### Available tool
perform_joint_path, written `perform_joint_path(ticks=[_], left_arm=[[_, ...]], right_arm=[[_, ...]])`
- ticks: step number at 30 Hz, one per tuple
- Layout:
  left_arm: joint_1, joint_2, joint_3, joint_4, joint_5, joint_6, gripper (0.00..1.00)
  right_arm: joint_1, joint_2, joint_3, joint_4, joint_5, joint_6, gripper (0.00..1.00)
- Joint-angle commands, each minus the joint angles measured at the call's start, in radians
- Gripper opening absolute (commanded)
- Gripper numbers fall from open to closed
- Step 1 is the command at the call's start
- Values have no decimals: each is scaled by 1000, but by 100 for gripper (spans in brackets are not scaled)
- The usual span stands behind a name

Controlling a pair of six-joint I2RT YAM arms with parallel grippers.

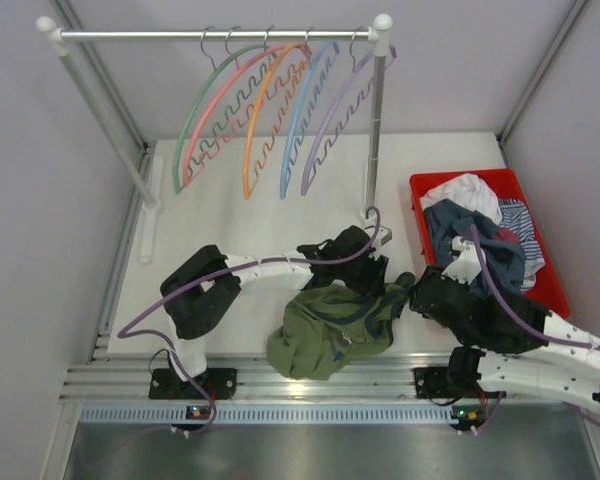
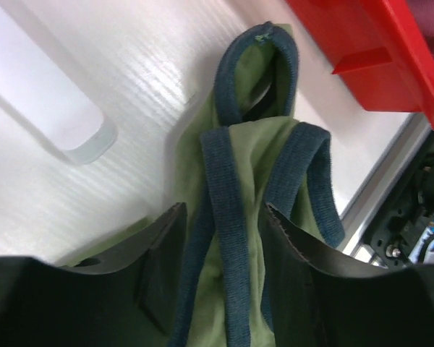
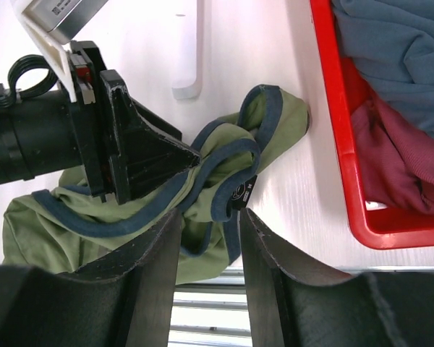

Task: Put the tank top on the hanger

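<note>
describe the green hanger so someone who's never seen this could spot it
Find the white clothes rail at the back of the table, with five curved hangers in a row. The green hanger is the leftmost one, next to the pink hanger; no other is green.

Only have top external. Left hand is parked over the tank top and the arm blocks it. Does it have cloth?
Observer: Not yet. In the left wrist view the left hand is closing on the tank top, with the navy-trimmed straps bunched between its fingers.
Operator: Right hand?
Observer: The right wrist view shows the right hand straddling a fold of green cloth and trim. It isn't pinching yet.
Operator: Any strap loop free?
Observer: One trimmed loop sticks out past the left fingers. It seems to rest on the table and points toward the red bin.
</note>
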Motion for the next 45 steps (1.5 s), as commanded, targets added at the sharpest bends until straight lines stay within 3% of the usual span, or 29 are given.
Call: perform_joint_path(ticks=[1,9,12,13,19,24,30,36,40,45], left_arm=[[8,28,42,122,128,0,49],[31,66,22,217,220,-58,38],[45,74,13,226,222,-83,14],[53,64,-10,232,219,-106,0],[149,-138,-256,387,158,-231,0],[186,-370,-419,383,57,-268,0],[189,-579,-566,321,-103,-310,0],[191,-687,-597,246,-169,-298,0],[191,-700,-587,205,-168,-284,0],[192,-730,-587,168,-209,-276,0]], right_arm=[[-18,-13,18,0,25,-9,38],[-28,-16,3,13,20,-24,39],[-32,-13,0,23,14,-35,39],[-35,-13,0,29,8,-41,39],[-61,11,-17,86,-32,-91,39],[-133,66,-51,203,-151,-186,39],[-381,155,-134,486,-435,-355,38],[-574,358,-142,617,-536,-458,38],[-587,416,-122,617,-491,-472,46],[-587,430,-114,574,-445,-473,48]])
